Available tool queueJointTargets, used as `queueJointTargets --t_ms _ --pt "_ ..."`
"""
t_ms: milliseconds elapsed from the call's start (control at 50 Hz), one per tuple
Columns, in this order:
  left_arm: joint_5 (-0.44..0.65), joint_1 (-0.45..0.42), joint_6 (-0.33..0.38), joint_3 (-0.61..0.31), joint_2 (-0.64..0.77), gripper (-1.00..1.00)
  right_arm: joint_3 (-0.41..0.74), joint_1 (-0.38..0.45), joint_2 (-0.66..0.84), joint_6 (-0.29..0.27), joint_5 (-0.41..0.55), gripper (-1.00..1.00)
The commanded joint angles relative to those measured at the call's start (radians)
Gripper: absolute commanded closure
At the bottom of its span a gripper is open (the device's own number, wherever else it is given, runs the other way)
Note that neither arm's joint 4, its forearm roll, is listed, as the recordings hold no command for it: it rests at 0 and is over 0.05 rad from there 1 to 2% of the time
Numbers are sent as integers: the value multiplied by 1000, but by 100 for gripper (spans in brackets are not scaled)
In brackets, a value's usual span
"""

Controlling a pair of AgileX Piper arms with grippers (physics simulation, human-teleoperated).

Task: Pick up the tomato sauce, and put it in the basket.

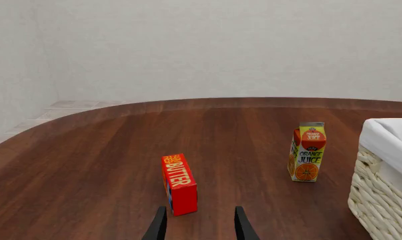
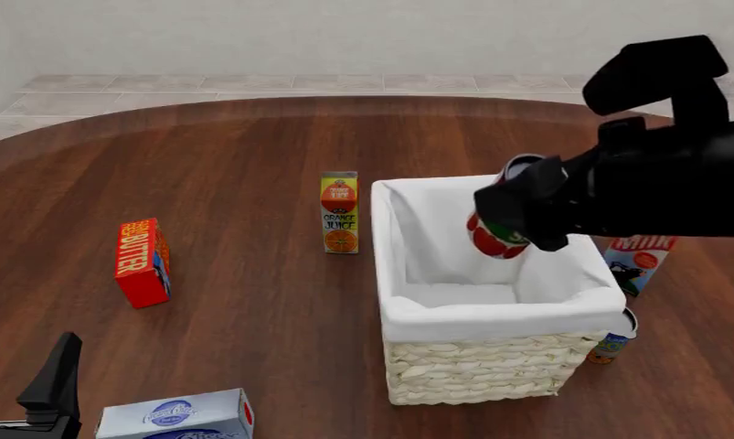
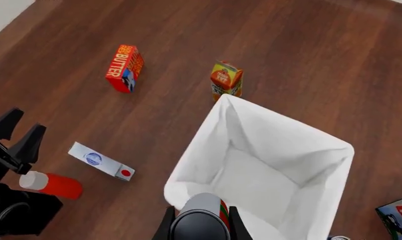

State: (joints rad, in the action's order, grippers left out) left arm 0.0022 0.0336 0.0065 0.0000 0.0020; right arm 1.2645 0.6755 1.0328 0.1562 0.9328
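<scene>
The pick is done and the carry is nearly finished. The right gripper [image 2: 513, 219] has its fingers clamped on the tomato sauce [image 2: 498, 234], holding the can in the air over the basket [image 2: 504, 315], above the basket's opening as the front view shows it. The right wrist view looks straight down past the can's dark top [image 3: 199, 225] into the white cloth lining, with the rim directly under the can. What is left, by this reading, is a small shift toward the basket's middle, a lowering and the release.

The basket's inside is bare cloth, so the can has the whole floor to land on. The rim is the edge to mind: released where it hangs, the can could strike the folded cloth and tip out toward 6 o'clock.

From the basket, the orange juice carton [image 2: 338, 212] stands near at 10 o'clock, and the butter box [image 2: 141, 262] is well apart at 9 o'clock. A red-and-white carton [image 2: 639, 259] and a small bluish can [image 2: 613, 340] sit just beside the right wall at 3 to 4 o'clock, a white box [image 2: 177, 416] at 8 o'clock.

The left gripper [image 1: 199, 225] rests low at the near left of the bench [image 2: 245, 165], fingers apart and holding nothing, pointed toward the butter box and clear of the right arm's path.
</scene>
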Motion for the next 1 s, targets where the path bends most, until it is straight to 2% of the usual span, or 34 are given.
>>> queueJointTargets --t_ms 20,1000 --pt "0 -1 -1 -1 0 -100 6 -27 13 10 -7 100" --pt "0 -1 -1 -1 0 -100 -1 -88 117 -2 -75 100"
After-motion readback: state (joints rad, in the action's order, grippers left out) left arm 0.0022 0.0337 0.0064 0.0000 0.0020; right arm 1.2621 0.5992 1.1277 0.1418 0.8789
